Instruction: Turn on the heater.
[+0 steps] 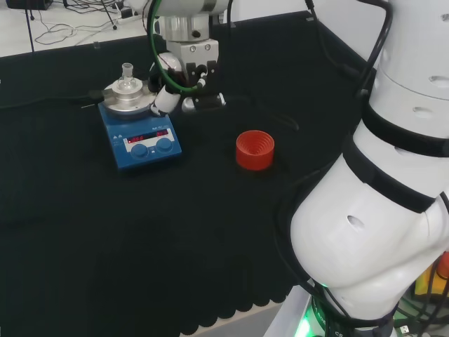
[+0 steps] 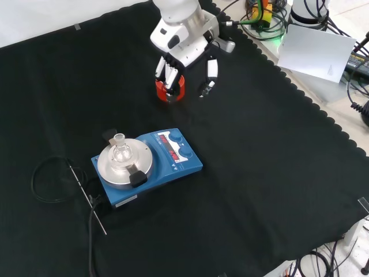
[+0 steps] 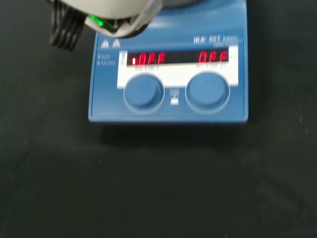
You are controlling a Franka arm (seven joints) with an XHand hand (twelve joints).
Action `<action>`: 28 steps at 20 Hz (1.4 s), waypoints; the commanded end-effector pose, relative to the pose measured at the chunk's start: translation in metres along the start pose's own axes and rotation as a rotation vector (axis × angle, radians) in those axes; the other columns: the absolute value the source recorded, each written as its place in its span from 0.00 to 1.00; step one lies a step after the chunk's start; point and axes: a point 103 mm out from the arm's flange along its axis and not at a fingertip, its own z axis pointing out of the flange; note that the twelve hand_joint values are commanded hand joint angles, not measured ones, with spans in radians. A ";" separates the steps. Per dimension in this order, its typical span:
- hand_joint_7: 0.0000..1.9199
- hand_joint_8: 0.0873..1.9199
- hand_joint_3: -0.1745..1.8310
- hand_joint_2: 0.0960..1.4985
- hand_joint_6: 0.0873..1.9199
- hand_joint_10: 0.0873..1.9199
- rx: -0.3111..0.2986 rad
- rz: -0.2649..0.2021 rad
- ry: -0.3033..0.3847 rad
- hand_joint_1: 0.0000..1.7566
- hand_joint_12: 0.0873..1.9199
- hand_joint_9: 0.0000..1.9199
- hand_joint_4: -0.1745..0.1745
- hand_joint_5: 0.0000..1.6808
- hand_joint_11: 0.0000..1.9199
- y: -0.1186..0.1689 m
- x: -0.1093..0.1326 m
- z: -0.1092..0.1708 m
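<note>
Blue heater (image 2: pixel 151 163) on the black-clothed desk (image 2: pixel 259 173), small clear glass flask (image 2: pixel 120 151) on its round metal plate, contents not discernible, red ribbed stand (image 1: pixel 254 149) apart, hand (image 2: pixel 190 66) raised over the cloth, fingers partly bent, holding nothing.

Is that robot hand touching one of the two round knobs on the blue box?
No. In the front view the hand hangs apart from the blue heater, with bare cloth between it and the knobs.
</note>
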 end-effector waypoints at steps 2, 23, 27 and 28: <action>0.52 0.37 0.44 0.40 0.28 0.26 0.156 0.002 -0.028 0.54 0.63 0.58 0.35 0.27 0.33 -0.004 0.018 0.026; 0.87 0.76 0.58 0.43 0.32 0.70 0.378 -0.016 -0.119 0.80 0.64 0.90 0.13 0.18 0.67 0.009 0.049 0.059; 0.88 0.76 0.59 0.42 0.31 0.70 0.398 -0.022 -0.102 0.81 0.65 0.90 0.13 0.15 0.66 0.014 0.047 0.063; 0.88 0.75 0.59 0.42 0.31 0.70 0.398 -0.023 -0.096 0.81 0.65 0.90 0.13 0.15 0.66 0.014 0.046 0.064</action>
